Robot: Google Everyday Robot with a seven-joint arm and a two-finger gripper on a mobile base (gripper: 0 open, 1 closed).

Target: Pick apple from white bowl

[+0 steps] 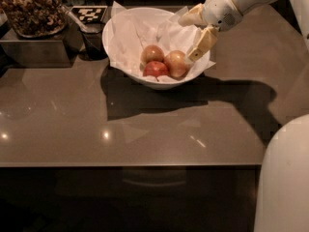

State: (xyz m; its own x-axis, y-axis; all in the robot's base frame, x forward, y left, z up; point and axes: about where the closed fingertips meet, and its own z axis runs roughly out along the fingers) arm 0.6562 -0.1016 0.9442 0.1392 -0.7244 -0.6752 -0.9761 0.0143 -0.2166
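The white bowl [126, 57], lined with crinkled white paper, stands at the back middle of the brown table. Three apples lie in it. The largest, golden-yellow apple [176, 63] is on the right, a slightly smaller yellow-red apple [152, 53] is behind on the left, and a small deep-red apple [155, 69] is in front. My gripper [186, 38] hangs open over the bowl's right side. Its lower finger [203, 41] points down just right of the golden apple. Its upper finger [193, 15] is over the far rim. It holds nothing.
A dark box topped with a clear jar of brown nuts [31, 8] stands at the back left. A black-and-white marker tag [89, 13] and a dark cup [94, 42] sit just left of the bowl. The robot's white body [285, 178] fills the lower right.
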